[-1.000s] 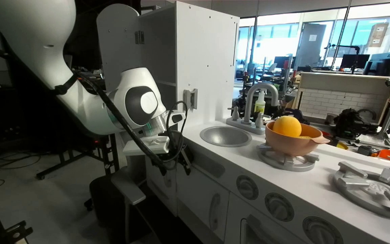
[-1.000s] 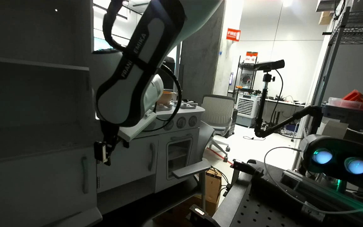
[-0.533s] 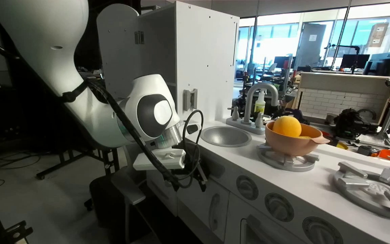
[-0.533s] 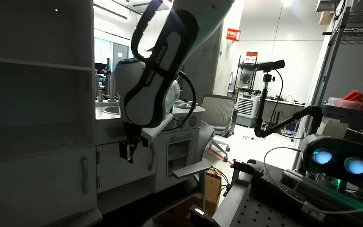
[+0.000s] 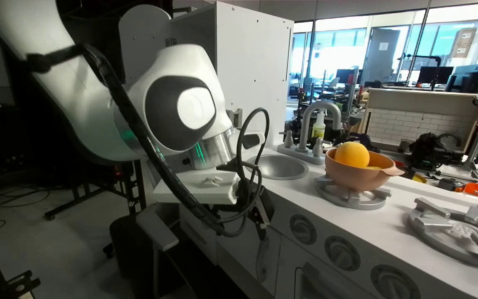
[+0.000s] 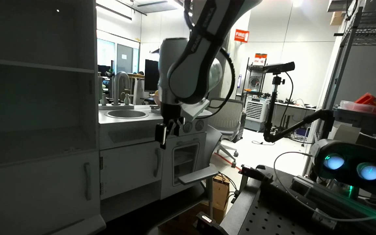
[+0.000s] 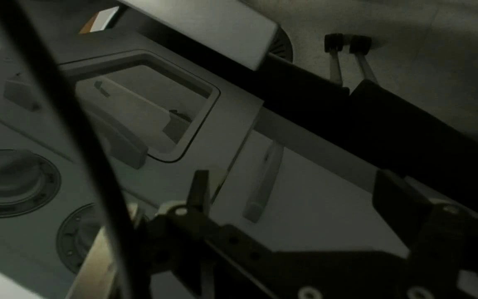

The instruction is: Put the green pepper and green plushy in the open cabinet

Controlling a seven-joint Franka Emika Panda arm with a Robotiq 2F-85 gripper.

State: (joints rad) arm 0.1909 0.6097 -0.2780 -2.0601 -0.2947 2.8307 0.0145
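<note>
The green pepper and the green plushy do not show in any view. The low cabinet under the sink has a plain white square door [image 6: 131, 166], also in the wrist view [image 7: 322, 207]. Its door is shut, with hinges on one edge and a handle [image 7: 264, 182] on the other. My gripper [image 6: 169, 135] hangs in front of the toy kitchen's front, near the upper part of that door and the oven. In the wrist view my gripper [image 7: 295, 193] has its two fingers wide apart, with nothing between them. The cabinet door and handle show beyond the fingers.
A tall white cupboard [image 6: 38, 107] with shelves stands beside the sink [image 6: 126, 113] and faucet [image 5: 309, 124]. A pinkish bowl [image 5: 359, 178] with an orange fruit [image 5: 352, 154] sits on a burner. A pale slab [image 6: 199, 176] juts out before the oven door [image 6: 184, 160].
The arm has swung away from the tall cupboard along the kitchen's front, toward the oven, and risen in the last half second. The sink stays in view. The fingers stay apart.
</note>
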